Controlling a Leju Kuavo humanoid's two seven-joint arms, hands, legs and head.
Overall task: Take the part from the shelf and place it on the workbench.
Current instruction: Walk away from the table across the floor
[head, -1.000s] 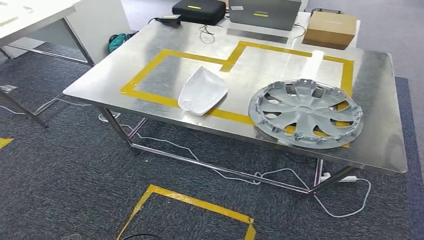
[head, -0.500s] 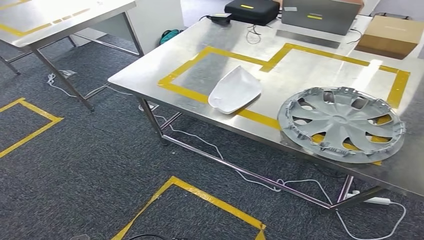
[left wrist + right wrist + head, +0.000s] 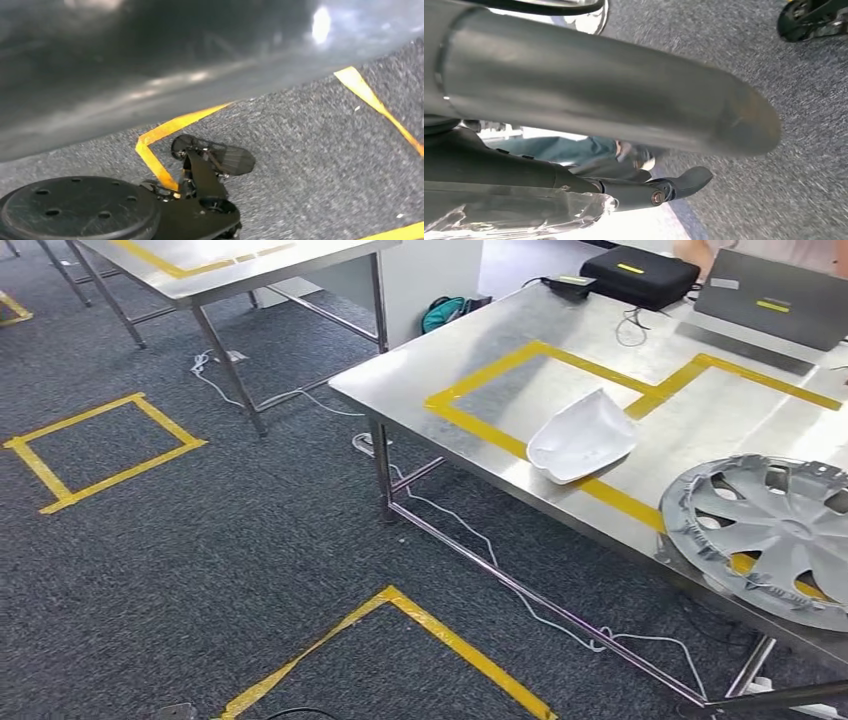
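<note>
Head view first: the steel workbench (image 3: 420, 370) runs across the right of the shot, and the white shell-shaped part (image 3: 582, 437) lies flat on it near the front edge, straddling the yellow tape outline (image 3: 478, 428) marked on the top. Just beside it, further along the same front edge, the grey wheel cover (image 3: 775, 535) rests face up on the workbench, apart from the white part. At the workbench's far edge sit a black case (image 3: 640, 275) and a grey open laptop. A white cable (image 3: 500, 570) trails on the carpet under the workbench, and a yellow tape square (image 3: 105, 450) marks the floor well away from its near corner. A second steel table (image 3: 250, 265) stands beyond that corner.

Over to the wrists: the left hand (image 3: 150, 75) is a grey blur close to the lens above the carpet, and I cannot tell how far open it is. The right hand (image 3: 599, 95) shows a thick grey thumb over a dark finger (image 3: 684, 182); whether it has hold of anything, I cannot tell
</note>
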